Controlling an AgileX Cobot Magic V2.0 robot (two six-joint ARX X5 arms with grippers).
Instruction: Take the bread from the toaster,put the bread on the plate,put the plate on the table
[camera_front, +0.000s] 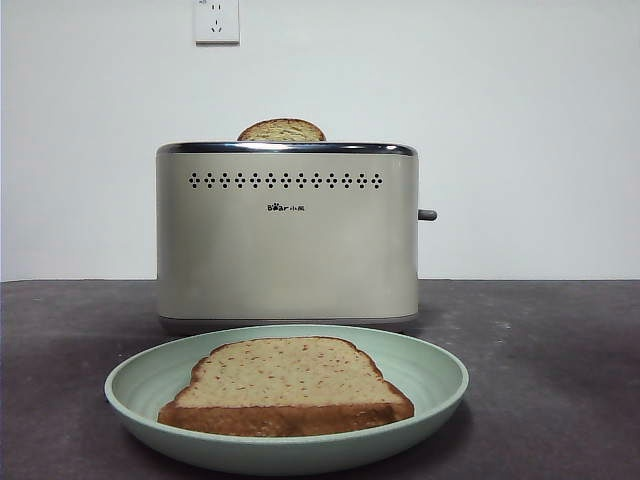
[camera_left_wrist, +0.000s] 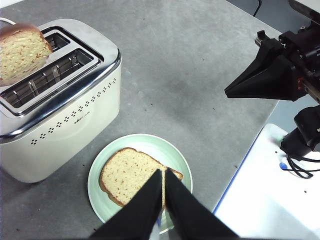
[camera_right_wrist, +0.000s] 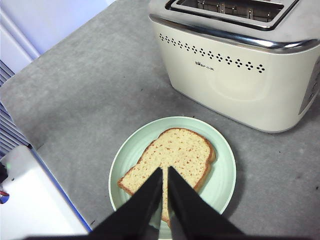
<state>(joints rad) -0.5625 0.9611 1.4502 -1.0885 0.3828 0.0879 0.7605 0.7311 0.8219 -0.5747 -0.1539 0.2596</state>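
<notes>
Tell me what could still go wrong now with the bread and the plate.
1. The plate sits near the table edge, clear of both closed grippers; a low sweep could push it off.
2. The bread lies off-centre, crust near the rim; a nudge could slide it out.

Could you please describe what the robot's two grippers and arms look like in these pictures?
Each gripper, left and right, has two matte black jaws, wedge-shaped and tapering to narrow tips, without markings. Seen from the left wrist, the right arm is black and blocky behind its jaws, with a small red part and black cables near its base.
</notes>
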